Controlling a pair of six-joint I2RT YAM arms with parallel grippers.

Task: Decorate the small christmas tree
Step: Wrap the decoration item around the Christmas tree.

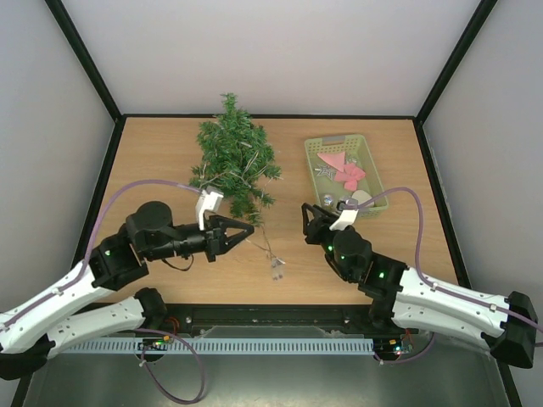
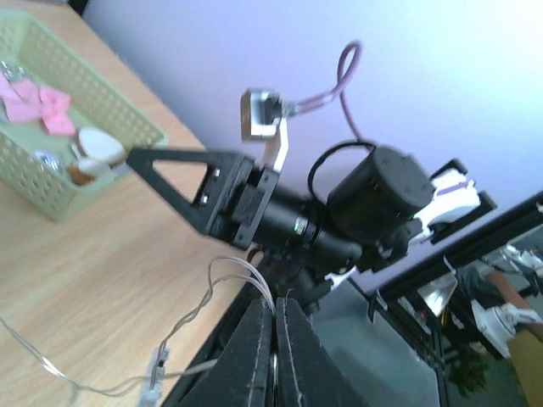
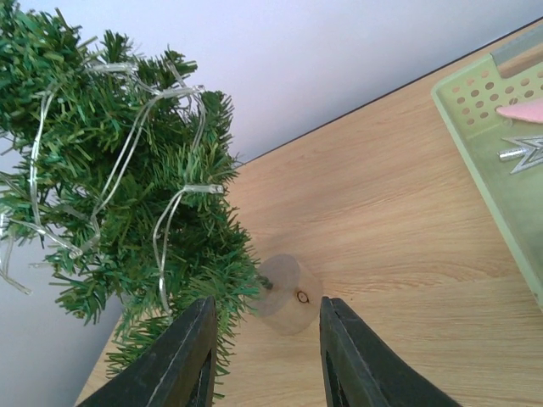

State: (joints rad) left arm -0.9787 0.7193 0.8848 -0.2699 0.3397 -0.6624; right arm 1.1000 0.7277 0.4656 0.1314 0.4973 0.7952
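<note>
Tree: small dark green bristly christmas tree (image 1: 233,161) stands far-ctr on wooden table (image 1: 153,161).
Basket: pale green perforated plastic basket (image 1: 338,140) R of tree, apart.
Wire: thin clear light wire (image 1: 270,248) trails from tree toward near edge.

Three views: one overhead, two at the wrists.
The whole counter (image 1: 170,153) is seen from high behind its near edge, looking down and forward. From the left wrist, a low, tilted view is taken across the counter to the right arm (image 2: 339,212) and the basket (image 2: 85,170). From the right wrist, the small christmas tree (image 3: 110,186) is faced closely, with the same basket's corner at the edge.
</note>
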